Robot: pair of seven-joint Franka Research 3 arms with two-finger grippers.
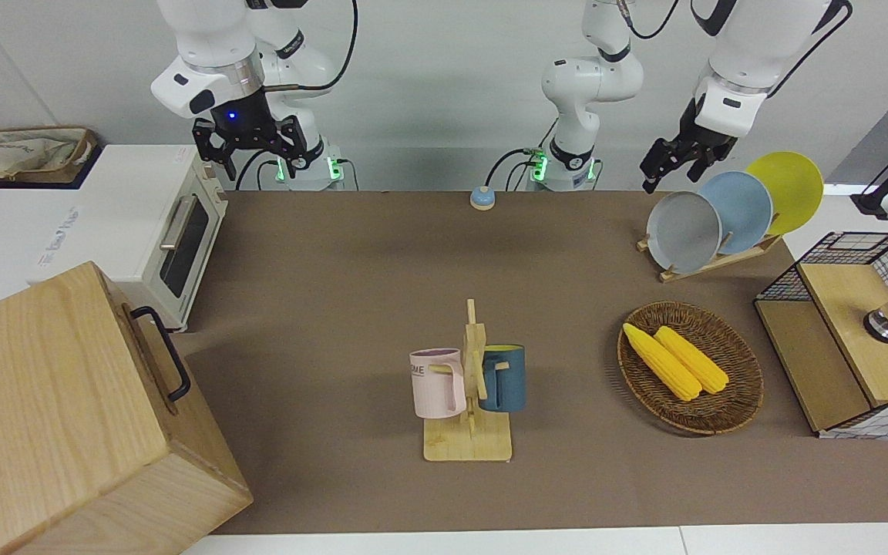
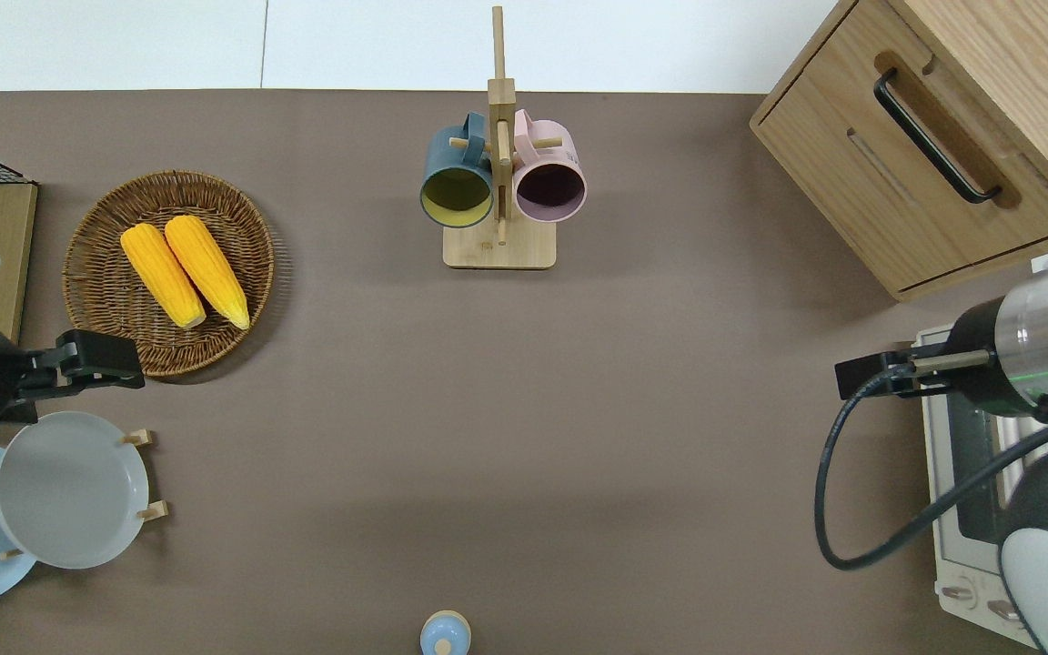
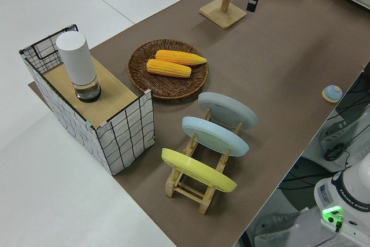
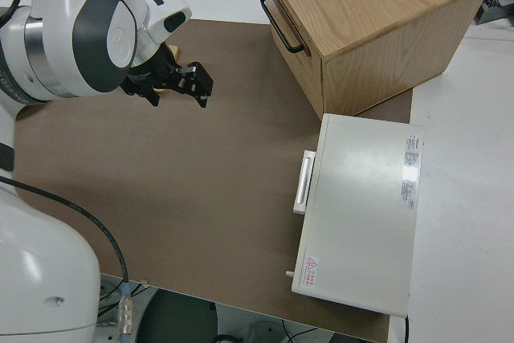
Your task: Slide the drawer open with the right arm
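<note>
The drawer (image 2: pixel 947 123) is in the front of a big pale wooden box (image 1: pixel 51 401) at the right arm's end of the table. It looks pushed in, and its black bar handle (image 1: pixel 166 354) (image 4: pixel 281 22) has nothing on it. My right gripper (image 1: pixel 247 146) (image 2: pixel 861 375) shows a blue light and hangs open in the air with nothing between its fingers. It is over the brown mat, by the door of the toaster oven and well apart from the handle. My left gripper (image 1: pixel 671 166) is parked and open.
A white toaster oven (image 1: pixel 143 231) stands beside the wooden box, nearer to the robots. Mid-table there is a mug rack (image 1: pixel 471 385) with two mugs. A basket of corn (image 1: pixel 691 370), a plate rack (image 1: pixel 721 216) and a wire-grid box (image 1: pixel 845 339) are at the left arm's end.
</note>
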